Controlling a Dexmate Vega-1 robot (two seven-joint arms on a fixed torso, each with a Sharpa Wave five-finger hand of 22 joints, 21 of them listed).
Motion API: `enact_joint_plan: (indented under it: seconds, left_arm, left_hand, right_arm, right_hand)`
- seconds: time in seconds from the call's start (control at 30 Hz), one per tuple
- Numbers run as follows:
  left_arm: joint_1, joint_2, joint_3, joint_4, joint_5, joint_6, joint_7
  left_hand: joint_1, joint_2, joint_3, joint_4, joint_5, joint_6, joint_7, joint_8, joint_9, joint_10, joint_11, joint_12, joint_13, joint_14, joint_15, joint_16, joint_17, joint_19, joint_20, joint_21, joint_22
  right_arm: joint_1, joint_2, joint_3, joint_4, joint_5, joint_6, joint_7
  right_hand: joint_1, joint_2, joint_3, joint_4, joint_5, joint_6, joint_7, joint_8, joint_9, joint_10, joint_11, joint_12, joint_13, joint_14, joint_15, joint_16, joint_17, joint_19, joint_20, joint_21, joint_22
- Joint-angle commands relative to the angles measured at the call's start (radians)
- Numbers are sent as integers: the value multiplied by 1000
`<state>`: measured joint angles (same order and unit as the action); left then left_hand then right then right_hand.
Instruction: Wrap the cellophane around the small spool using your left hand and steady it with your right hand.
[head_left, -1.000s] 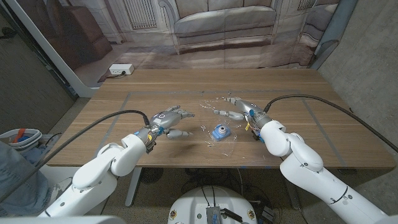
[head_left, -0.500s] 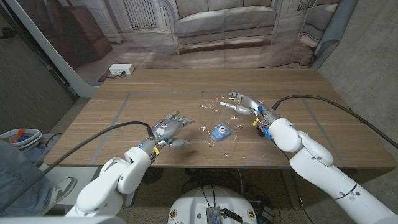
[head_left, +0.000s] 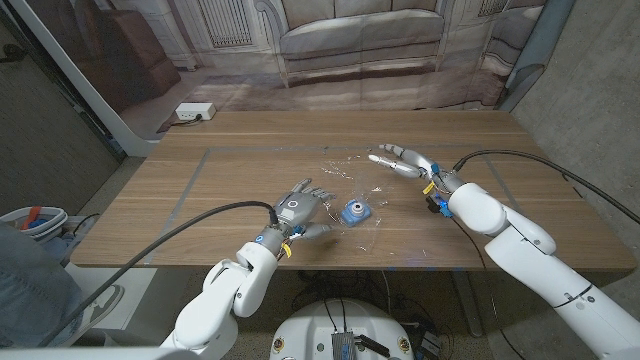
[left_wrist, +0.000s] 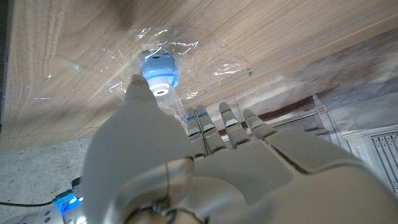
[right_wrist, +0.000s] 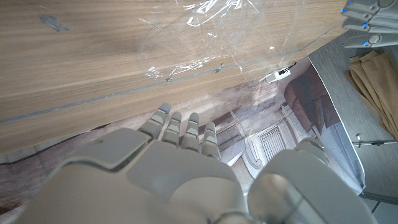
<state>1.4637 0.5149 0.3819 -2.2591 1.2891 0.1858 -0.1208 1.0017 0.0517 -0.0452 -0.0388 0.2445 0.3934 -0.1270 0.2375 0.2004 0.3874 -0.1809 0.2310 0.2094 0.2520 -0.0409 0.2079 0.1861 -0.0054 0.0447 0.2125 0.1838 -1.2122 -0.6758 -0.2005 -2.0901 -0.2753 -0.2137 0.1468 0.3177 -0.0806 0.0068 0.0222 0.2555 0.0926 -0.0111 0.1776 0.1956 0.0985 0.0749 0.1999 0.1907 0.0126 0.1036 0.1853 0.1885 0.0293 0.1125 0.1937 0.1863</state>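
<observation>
Wooden table (head_left: 200, 150) carries crinkled cellophane (head_left: 350, 185) under a blue spool (head_left: 352, 211), both hands (head_left: 300, 208) (head_left: 405, 160) spread, empty.

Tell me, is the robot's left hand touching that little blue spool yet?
Apart. In the head view, a strip of bare table shows between the left hand and the blue spool, which sits on the cellophane. Its fingers are spread and empty.

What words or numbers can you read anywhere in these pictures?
None: there is no text to read.
The spool is blue with a white middle and shows no label.
The cellophane is clear and bare.
The left hand and right hand show no readable marks.
The white box on the table is too small to tell.
</observation>
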Motion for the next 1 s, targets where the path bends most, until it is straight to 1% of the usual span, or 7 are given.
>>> enact_joint_plan:
  seconds: [0.03,0.3,0.43,0.73,0.83,0.87,1.0]
  left_arm:
    - [-148,-31,82,-15,-10,-29,-238]
    - [-230,-23,100,-48,-3,-34,-481]
    - [-248,-23,102,-54,-2,-35,-550]
    - [-259,-26,99,-48,-25,-51,-575]
    - [-264,-10,91,-44,-69,-84,-562]
    - [-265,-3,86,-45,-88,-96,-563]
    - [-260,35,56,-50,-159,-141,-548]
  left_hand:
    - [9,-8,-7,-7,1,32,-7,13,0,26,-12,11,-1,11,-74,1,-1,0,1,0,3]
    - [11,-11,-9,-9,1,34,-7,11,-1,32,-14,9,-1,9,-73,-2,-1,-3,3,-1,3]
    - [13,-12,-10,-10,1,46,-7,13,-1,44,-17,12,-2,7,-73,-3,-1,-9,3,-4,3]
    - [16,-12,-11,-12,1,72,-12,19,-2,64,-25,13,-3,9,-76,-3,-1,-11,4,-5,3]
    - [20,-8,-10,-13,1,79,-16,20,-2,72,-27,14,-3,11,-77,-3,-1,-10,4,-4,3]
    - [22,-6,-9,-14,1,80,-24,20,-3,74,-29,13,-4,11,-80,-3,-1,-10,4,-4,3]
    - [27,-5,-8,-16,1,76,-30,16,-3,68,-30,8,-4,12,-83,-4,-1,-10,4,-4,3]
  right_arm:
    - [19,-19,40,49,89,20,47]
    - [43,-27,33,70,103,13,65]
    - [52,-32,30,74,104,6,72]
    - [63,-29,25,87,115,12,70]
    - [62,-28,24,85,116,8,68]
    - [61,-27,23,85,115,8,66]
    - [60,-23,20,83,113,9,57]
  right_hand:
    - [-10,2,-2,8,7,1,-7,8,-1,1,-2,7,2,-1,0,5,5,4,7,7,3]
    - [-16,3,-5,11,8,3,-10,11,-1,-3,-8,6,2,-2,-2,6,5,3,11,7,3]
    - [-19,3,-6,13,9,5,-11,12,-1,-2,-8,7,2,-1,-1,6,5,3,11,7,2]
    - [-25,4,-9,16,10,8,-13,14,-1,-2,-6,8,2,0,-2,6,5,5,13,8,2]
    - [-26,4,-10,17,11,11,-12,16,-1,-2,-7,8,1,0,-2,6,4,6,13,8,2]
    - [-27,4,-10,17,11,11,-12,16,-1,-2,-5,9,1,0,-2,6,4,6,13,9,2]
    - [-28,5,-11,17,11,15,-13,18,-1,-1,-5,9,1,0,-1,6,4,6,13,9,2]
